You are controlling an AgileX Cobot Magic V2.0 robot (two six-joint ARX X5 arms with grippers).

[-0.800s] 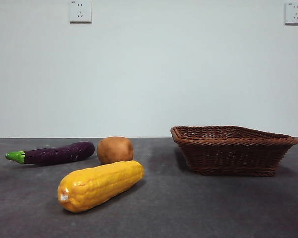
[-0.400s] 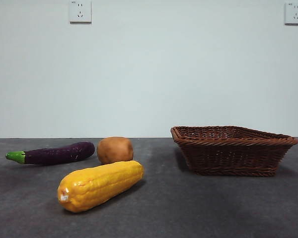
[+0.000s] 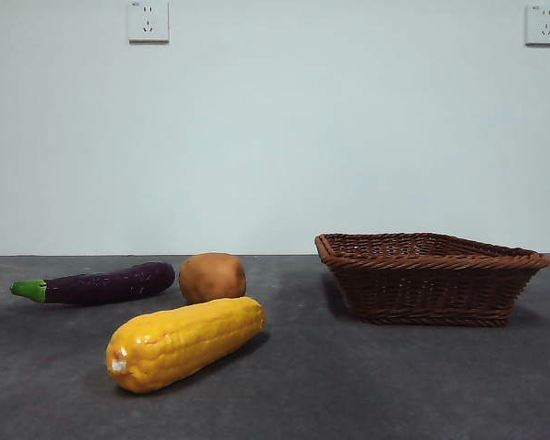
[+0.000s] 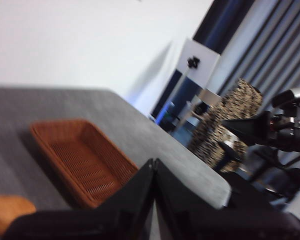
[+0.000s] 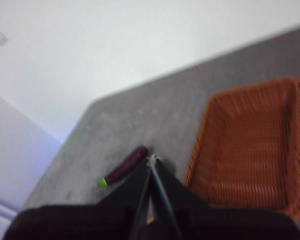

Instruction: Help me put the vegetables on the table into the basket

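Note:
On the dark grey table (image 3: 367,385) lie three vegetables: a yellow corn cob (image 3: 185,341) nearest the camera, a round brown potato (image 3: 212,276) behind it, and a dark purple eggplant (image 3: 101,283) with a green stem at the left. The brown wicker basket (image 3: 431,276) stands empty at the right. No arm shows in the front view. My left gripper (image 4: 154,165) is shut and held high, with the basket (image 4: 80,160) and the potato (image 4: 7,211) below it. My right gripper (image 5: 151,161) is shut too, above the eggplant (image 5: 124,166) and the basket (image 5: 255,150).
A plain white wall with two power sockets (image 3: 148,20) rises behind the table. The left wrist view shows the table's far edge (image 4: 205,175), with a camera stand and room clutter beyond it.

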